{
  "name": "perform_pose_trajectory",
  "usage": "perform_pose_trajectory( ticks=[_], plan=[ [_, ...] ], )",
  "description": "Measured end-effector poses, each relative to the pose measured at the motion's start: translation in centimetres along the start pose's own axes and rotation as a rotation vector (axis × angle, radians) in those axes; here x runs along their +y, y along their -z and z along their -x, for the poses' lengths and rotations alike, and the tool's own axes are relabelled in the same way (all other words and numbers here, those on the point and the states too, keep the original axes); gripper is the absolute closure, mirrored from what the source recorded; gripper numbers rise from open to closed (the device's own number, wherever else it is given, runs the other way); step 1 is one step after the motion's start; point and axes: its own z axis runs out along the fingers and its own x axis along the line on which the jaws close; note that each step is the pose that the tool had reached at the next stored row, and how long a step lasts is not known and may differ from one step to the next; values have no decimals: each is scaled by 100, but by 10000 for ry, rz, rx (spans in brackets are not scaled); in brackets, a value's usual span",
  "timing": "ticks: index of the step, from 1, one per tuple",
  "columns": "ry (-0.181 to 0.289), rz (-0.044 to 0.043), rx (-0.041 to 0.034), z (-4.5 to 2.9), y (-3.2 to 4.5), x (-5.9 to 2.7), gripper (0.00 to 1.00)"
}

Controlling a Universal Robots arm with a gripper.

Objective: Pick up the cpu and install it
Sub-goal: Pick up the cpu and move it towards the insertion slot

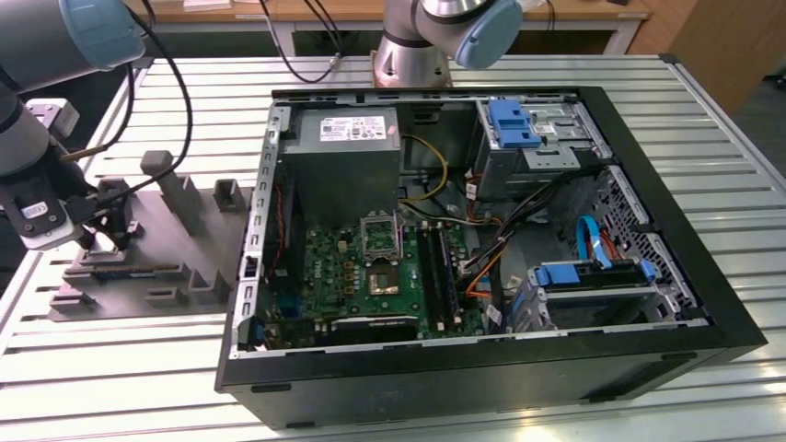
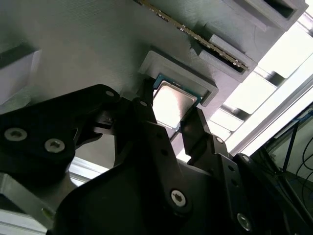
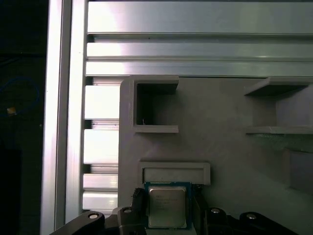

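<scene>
A slatted aluminium table (image 1: 123, 368) carries everything here, its pale rails bright beside the grey moulded tray (image 1: 184, 239) at the exterior view's left. My gripper (image 1: 109, 241) is down on that tray, near the edge farthest from the open computer case (image 1: 724, 313).

In both wrist views my two black fingers (image 2: 146, 122) stand one on each side of the cpu (image 2: 173, 98), pressed against its opposite edges, so the gripper (image 2: 172, 106) is clamped on the chip. The cpu (image 3: 167, 205) lies flat with its silver-grey metal top up and a thin green border showing round it. It sits in a shallow pocket of the tray, backed by a raised rim (image 2: 205, 88).

Just beyond that rim, in the second wrist view, a thin board (image 2: 195, 34) stands on edge in a slot of the tray.

Well apart, toward the exterior view's right, the case lies on its side with the green motherboard (image 1: 344, 267) exposed. Its metal-framed socket (image 1: 381, 244) sits just below the grey power supply (image 1: 348, 152).
</scene>
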Motion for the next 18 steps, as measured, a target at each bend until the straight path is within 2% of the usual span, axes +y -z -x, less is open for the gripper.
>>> perform_pose_trajectory(
  ticks=[7, 18],
  plan=[
    [0, -1, 2, -1, 58, 3, 53],
    [-1, 7, 6, -2, 97, 5, 53]
  ],
)
